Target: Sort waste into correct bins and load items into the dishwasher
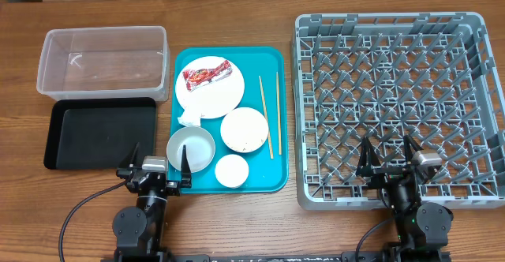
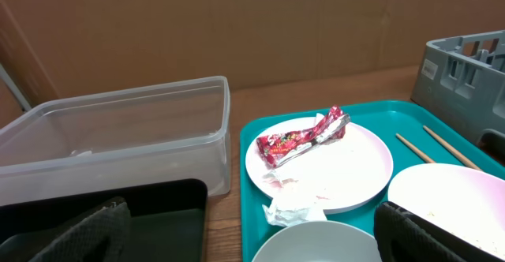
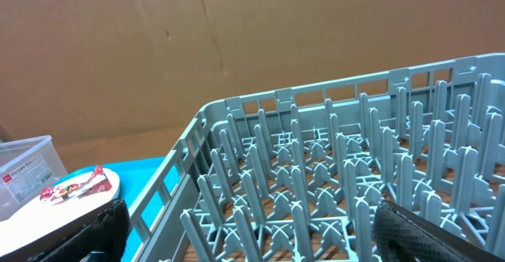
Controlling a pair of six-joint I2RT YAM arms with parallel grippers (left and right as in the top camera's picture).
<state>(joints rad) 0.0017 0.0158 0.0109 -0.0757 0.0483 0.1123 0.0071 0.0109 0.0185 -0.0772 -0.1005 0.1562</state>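
Crinkled red-and-white snack wrapper [image 2: 304, 140]: on round white plate [image 2: 359, 166], beyond left fingers [image 2: 83, 234].
Crumpled white napkin [image 2: 293, 209]: at plate's near rim.
Grey pegged plastic dish rack [image 3: 331, 159]: ahead of right fingers [image 3: 430, 234].

Between our left fingers [image 2: 430, 234] the bowl [image 2: 316, 246] is cut off by the bottom edge; beyond our right fingers [image 3: 430, 234] the dish rack [image 3: 331, 175] runs off-frame.
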